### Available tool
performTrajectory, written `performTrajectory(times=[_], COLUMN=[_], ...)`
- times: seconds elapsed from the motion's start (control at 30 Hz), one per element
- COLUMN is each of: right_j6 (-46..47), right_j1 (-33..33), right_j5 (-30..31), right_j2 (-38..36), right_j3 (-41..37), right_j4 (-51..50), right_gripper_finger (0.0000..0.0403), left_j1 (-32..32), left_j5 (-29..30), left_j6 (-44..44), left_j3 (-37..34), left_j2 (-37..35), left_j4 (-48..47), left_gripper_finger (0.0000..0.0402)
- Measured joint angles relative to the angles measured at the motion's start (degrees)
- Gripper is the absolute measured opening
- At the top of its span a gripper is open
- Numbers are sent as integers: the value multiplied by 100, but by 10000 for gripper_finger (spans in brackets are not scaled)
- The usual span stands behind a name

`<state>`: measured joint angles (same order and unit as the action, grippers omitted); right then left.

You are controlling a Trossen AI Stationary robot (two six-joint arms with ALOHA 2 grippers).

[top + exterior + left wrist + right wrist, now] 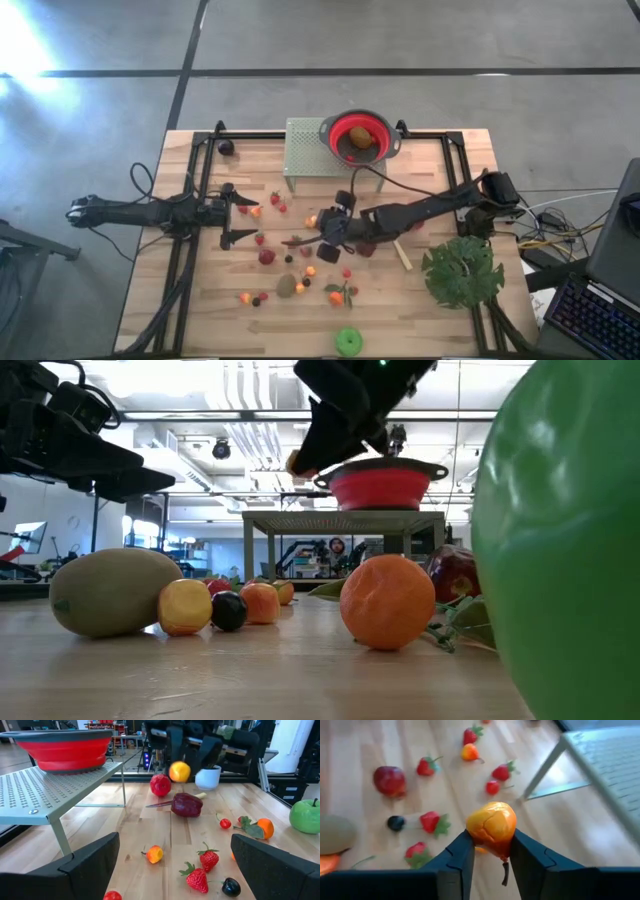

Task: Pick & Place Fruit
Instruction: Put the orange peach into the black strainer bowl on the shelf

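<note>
Right pincer [490,851] clamped on a yellow-orange toy fruit [492,826], lifted above the surface [430,305] mid-table, near the strawberries [431,822]. Left pincer [245,220] apart, hovering at left. Red bowl [360,136] on the metal stand [305,155] holds 1 kiwi [359,136].

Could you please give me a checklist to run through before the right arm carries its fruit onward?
1. Right gripper shut on the small yellow-orange toy fruit: ok.
2. Fruit lifted clear of the wooden table: ok.
3. Red collapsible bowl on the perforated metal stand has room; one brown fruit inside: ok.
4. Left gripper open, waiting at the table's left side, away from the stand: ok.
5. Grip firmness: cannot tell.
</note>
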<state>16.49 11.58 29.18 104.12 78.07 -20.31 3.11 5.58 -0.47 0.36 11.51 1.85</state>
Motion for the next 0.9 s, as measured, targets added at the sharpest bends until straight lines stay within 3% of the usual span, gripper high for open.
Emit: performTrajectory(times=[0.37,0.67,0.9], right_j6=[-129,-439,-666], right_j1=[-247,-630,-893], right_j5=[860,899,897], right_j2=[-2,-212,-801], right_j3=[767,1169,1269], right_j4=[-1601,-2171,-2310], right_gripper_finger=[96,109,96], left_j1=[-1,-1,1], left_j5=[2,2,2], left_j6=[0,0,0], left_j3=[0,0,-2], left_j2=[0,0,0], left_j4=[1,2,2], left_gripper_finger=[388,388,388])
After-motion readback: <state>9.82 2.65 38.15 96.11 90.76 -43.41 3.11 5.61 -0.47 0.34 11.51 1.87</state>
